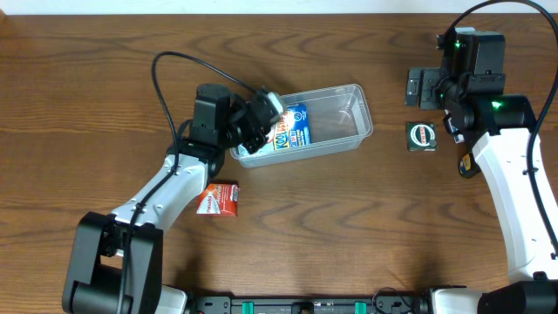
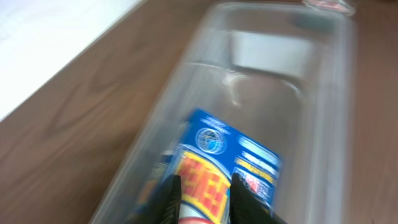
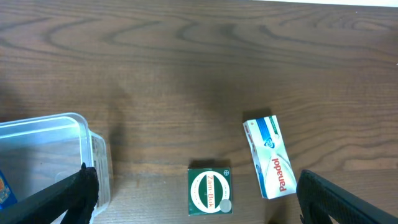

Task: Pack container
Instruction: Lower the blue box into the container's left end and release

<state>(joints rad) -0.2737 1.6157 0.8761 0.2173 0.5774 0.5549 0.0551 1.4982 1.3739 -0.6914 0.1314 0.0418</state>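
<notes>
- The container, a clear shallow tub, is seen on the table about midway between the left and right edges, somewhat nearer the far edge.
- A blue box with yellow and red print is found in the container's left half; whether it rests on the floor cannot be told.
- The left gripper is reached over the container's left end, narrowed above the blue box.
- The right gripper is held near the far right corner, its fingers spread wide and gripping nothing.
- A green Zam-Buk box is laid flat between the container and the right edge, apart from the tub.
- A white Panadol box is laid near the Zam-Buk box, not touching it.
- A red box is laid just off the container's near left corner.
</notes>
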